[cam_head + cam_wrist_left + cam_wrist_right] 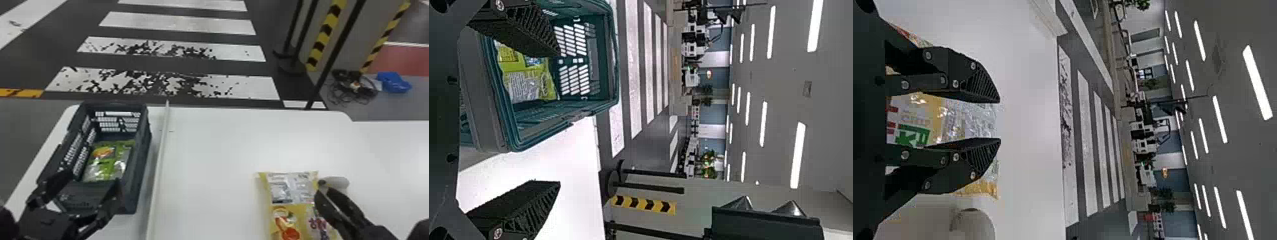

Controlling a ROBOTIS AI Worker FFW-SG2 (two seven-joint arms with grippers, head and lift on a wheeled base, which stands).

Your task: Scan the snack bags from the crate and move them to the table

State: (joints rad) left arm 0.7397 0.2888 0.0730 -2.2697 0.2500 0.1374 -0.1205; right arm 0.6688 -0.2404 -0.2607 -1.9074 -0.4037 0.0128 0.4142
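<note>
On the left, our left gripper [89, 182] is at the near end of the crate [140, 159], its fingers spread with nothing between them. A green snack bag [108, 161] lies inside, so at least that one is left to scan and move; we can't tell whether more lie under it. Farther right, a yellow snack bag [287, 204] lies on the table [210, 153], so we judge its move done, though we can't tell whether it has been scanned. Our right gripper [999, 120] is over that bag's right side, fingers apart, near a pale rounded object [340, 182].
</note>
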